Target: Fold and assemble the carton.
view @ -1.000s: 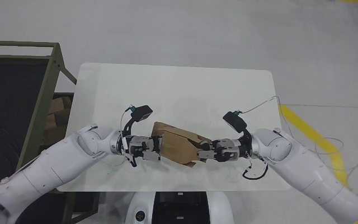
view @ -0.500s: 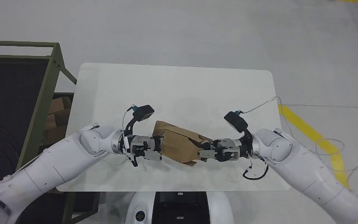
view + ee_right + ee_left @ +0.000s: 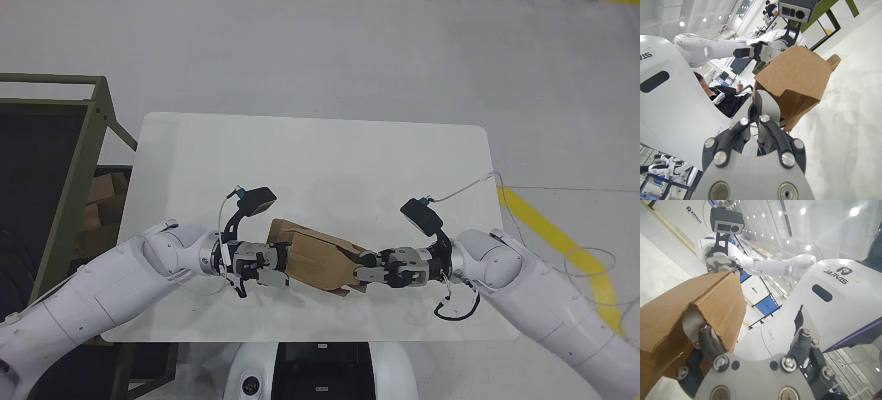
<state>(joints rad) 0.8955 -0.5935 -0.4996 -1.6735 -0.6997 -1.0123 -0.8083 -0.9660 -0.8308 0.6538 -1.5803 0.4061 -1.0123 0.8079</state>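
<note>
We see a white tabletop (image 3: pixel 320 150) with rounded corners. Beside it, on the robot's left, stands a green metal frame (image 3: pixel 100 110) with loose brown cardboard pieces (image 3: pixel 100 210) stacked low inside it. On the floor to the robot's right, a yellow line (image 3: pixel 545 235) runs past the tabletop's corner.

The carton (image 3: pixel 315 258) is plain brown corrugated board, only partly folded. It sits over the near part of the tabletop, close to the front edge and between the two arms. In the top view it lies aslant, its left end a little farther from the robot than its right end. Its underside is clear of the tabletop. Its end flaps are loose: the left wrist view shows a ragged flap edge (image 3: pixel 696 308) and the right wrist view shows the open right end (image 3: pixel 800 102).

The left gripper (image 3: pixel 272 266) is at the carton's left end. In its own wrist view its fingers stand wide apart. One finger (image 3: pixel 706 336) is tucked against the carton wall, partly hidden behind the flap, and the other finger (image 3: pixel 800 340) stands well clear of the board.

The right gripper (image 3: pixel 365 272) is at the carton's right end. Its fingers (image 3: pixel 762 102) are drawn narrow and pinch the edge of a carton wall between them.
</note>
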